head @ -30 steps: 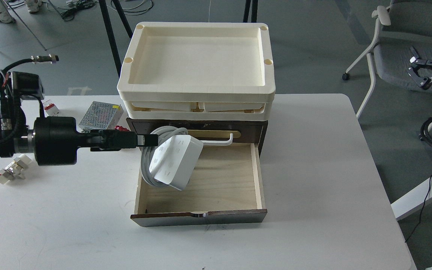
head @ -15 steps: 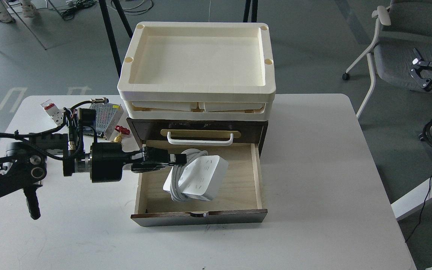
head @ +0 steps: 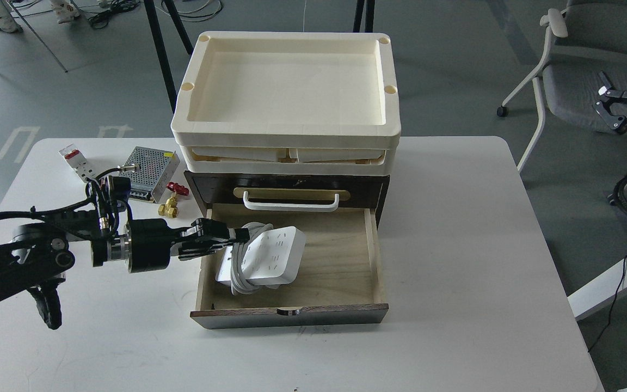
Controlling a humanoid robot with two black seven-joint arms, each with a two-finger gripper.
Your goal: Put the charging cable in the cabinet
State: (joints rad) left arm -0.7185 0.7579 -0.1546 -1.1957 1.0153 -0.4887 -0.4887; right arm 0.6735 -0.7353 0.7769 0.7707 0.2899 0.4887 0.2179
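Note:
The charging cable [head: 270, 256], a flat white power strip with its white cord wound around the middle, lies tilted in the left half of the open pale plywood drawer [head: 335, 272]. The drawer belongs to the dark brown cabinet [head: 370, 188], which has a white bar handle [head: 290, 204] and cream trays [head: 286, 81] stacked on top. My left gripper [head: 234, 238] reaches in over the drawer's left wall and is shut on the strip's cord end. My right gripper [head: 610, 106] hangs far right over a chair, fingers spread, empty.
Left of the cabinet on the white table [head: 482, 245] lie a perforated metal power-supply box [head: 147, 166], a white-and-red breaker block [head: 75, 160] and a small brass valve with a red handle [head: 171, 198]. A grey chair [head: 591, 76] stands beyond the table's right edge.
My left gripper has lowered the charging cable from above the drawer down into it, then shifted it left and nearer the drawer floor. The right arm has barely moved.

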